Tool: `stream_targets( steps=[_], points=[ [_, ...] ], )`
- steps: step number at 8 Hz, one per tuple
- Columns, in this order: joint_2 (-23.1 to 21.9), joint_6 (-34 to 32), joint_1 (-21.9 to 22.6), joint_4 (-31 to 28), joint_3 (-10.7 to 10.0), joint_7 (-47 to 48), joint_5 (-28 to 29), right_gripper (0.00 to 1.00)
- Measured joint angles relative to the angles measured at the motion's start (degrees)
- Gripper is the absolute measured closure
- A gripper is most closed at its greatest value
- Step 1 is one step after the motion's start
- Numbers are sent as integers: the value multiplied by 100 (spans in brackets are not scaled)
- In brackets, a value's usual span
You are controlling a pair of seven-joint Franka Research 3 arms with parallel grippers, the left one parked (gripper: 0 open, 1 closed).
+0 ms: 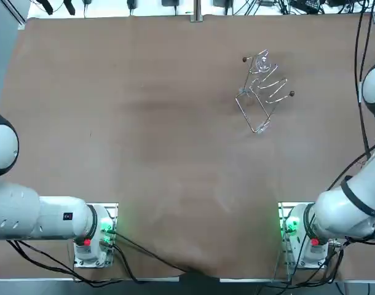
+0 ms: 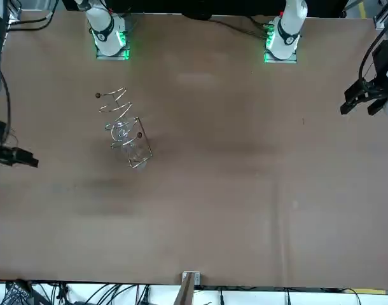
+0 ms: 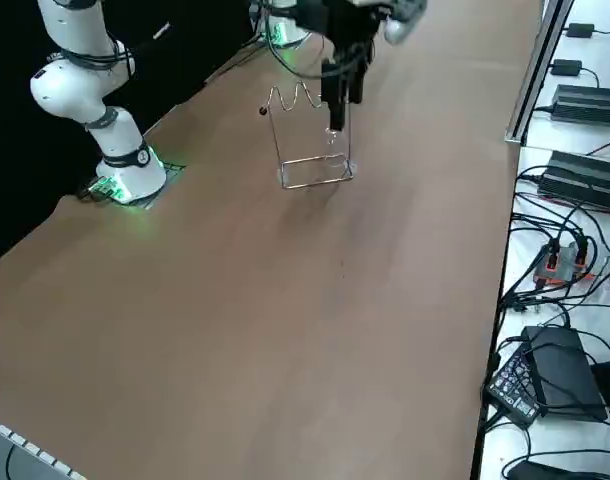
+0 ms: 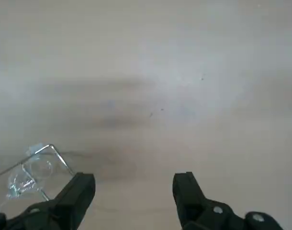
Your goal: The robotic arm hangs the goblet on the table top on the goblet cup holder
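One clear glass goblet (image 1: 263,63), among loops of thin wire holder (image 1: 264,92), pincer (image 4: 134,191) spread, empty, near holder

Brown table (image 1: 144,135), black boxes (image 3: 588,103) just beside it

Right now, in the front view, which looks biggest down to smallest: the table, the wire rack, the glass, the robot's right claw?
1. table
2. wire rack
3. glass, in the rack
Not ranked: the right gripper, open above the table beside the rack; it sits nearer the camera and runs off the picture's edge.
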Motion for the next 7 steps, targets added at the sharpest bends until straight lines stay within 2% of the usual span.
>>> stream_targets(
  steps=[4, 7],
  points=[
    [-1192, 230, -218, -1521, 11, -1, 18, 0],
    [-1519, 265, -251, -2046, 76, 3, 159, 0]
  ],
)
